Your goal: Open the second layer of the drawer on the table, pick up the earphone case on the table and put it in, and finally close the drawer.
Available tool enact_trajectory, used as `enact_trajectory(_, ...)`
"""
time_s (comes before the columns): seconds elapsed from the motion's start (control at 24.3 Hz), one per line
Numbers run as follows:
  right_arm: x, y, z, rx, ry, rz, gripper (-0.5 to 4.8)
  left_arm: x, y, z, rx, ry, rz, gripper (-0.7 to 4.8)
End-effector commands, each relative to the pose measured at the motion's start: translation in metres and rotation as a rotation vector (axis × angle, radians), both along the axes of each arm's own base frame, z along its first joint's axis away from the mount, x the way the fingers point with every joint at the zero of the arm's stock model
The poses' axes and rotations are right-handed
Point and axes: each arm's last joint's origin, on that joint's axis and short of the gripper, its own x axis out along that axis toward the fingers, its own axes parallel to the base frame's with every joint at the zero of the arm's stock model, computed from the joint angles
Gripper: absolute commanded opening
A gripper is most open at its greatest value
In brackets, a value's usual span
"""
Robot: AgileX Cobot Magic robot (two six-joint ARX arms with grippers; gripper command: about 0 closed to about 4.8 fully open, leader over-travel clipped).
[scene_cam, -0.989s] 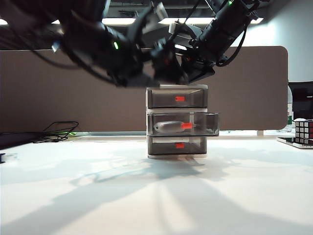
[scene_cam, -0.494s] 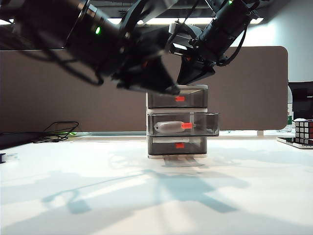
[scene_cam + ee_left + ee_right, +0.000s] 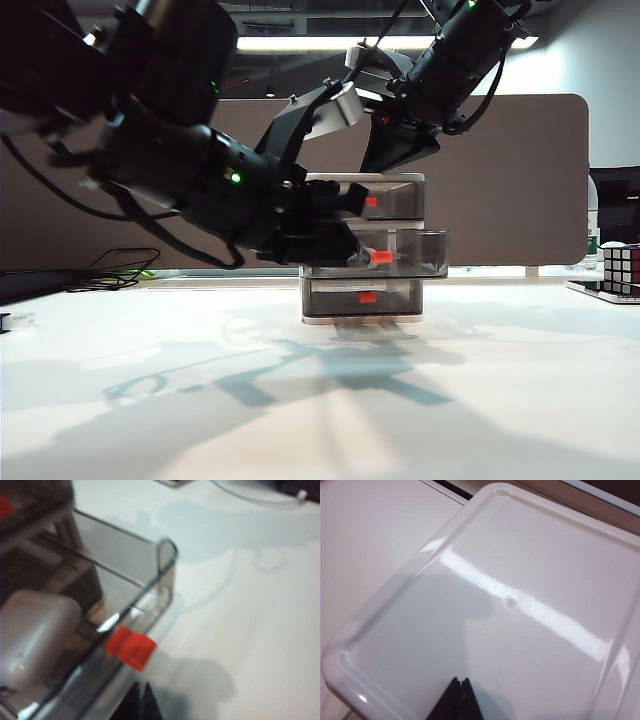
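Since the earlier frames the left gripper (image 3: 352, 250) had dropped from above the small white-framed three-tier drawer unit (image 3: 363, 247) to the level of its pulled-out middle tier, and its jaws, spread a second before, had closed to a narrow gap. In the left wrist view the nearly closed dark fingertips (image 3: 141, 704) sat just in front of and below the small red-orange handle tab (image 3: 131, 647); whether they touched it could not be told. Behind that tab ran the smoky-grey translucent plastic wall of the second layer (image 3: 150, 587), thin, glossy and round-cornered, and beyond the wall, inside the tray, lay the glossy white pebble-shaped earphone case (image 3: 35, 637), smooth and softly rounded. Under the pincer spread the plain matte white table (image 3: 480, 400). Further right, the right gripper (image 3: 395, 150) had not shifted: it hung just above the unit's top, its tips (image 3: 460, 700) pressed together and empty over the shiny white plastic lid (image 3: 520, 605) with its raised rim. Well off to its right stood a multicoloured puzzle cube (image 3: 621, 268).
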Motion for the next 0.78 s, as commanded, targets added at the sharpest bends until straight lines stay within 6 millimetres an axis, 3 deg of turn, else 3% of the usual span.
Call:
enact_trajectory(0.04,-0.001,0.000,0.001,0.000,0.006,-0.001,-0.02,0.008,0.002,0.007,-0.051,-0.055,0.029,-0.05)
enact_trajectory(0.37,0.000,0.000,0.002,0.003,-0.001,-0.001,-0.02,0.050,0.022,0.018,-0.083,-0.088,0.100,-0.05)
enact_trajectory(0.58,0.000,0.000,0.003,0.010,-0.016,-0.001,-0.02,0.075,0.020,0.015,-0.095,-0.080,0.085,-0.05)
enact_trajectory(0.78,0.000,0.000,0.002,0.006,-0.010,-0.001,-0.02,0.075,0.018,0.020,-0.104,-0.092,0.075,-0.05)
